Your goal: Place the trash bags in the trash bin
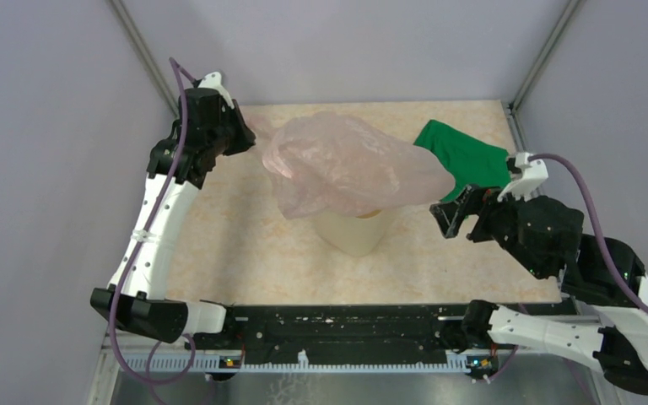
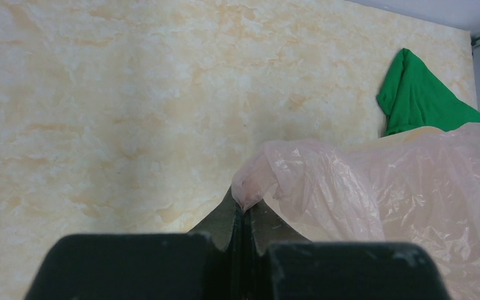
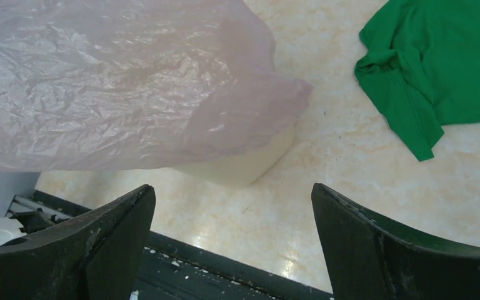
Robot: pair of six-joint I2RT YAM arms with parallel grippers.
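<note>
- The left pincer (image 1: pixel 243 135) is clenched on one tip of the trash bags (image 1: pixel 346 164), near the far left corner of the surface (image 1: pixel 236 245).
- The film's long axis runs left to right; it drapes over the trash bin (image 1: pixel 356 234) and hides the mouth.
- The right pincer (image 1: pixel 454 216), jaws spread and empty, sits just beside the loose right end, so it is the nearer arm there.
- Only the left wrist view shows the pinch; the right wrist view shows bin wall beneath the film.
</note>
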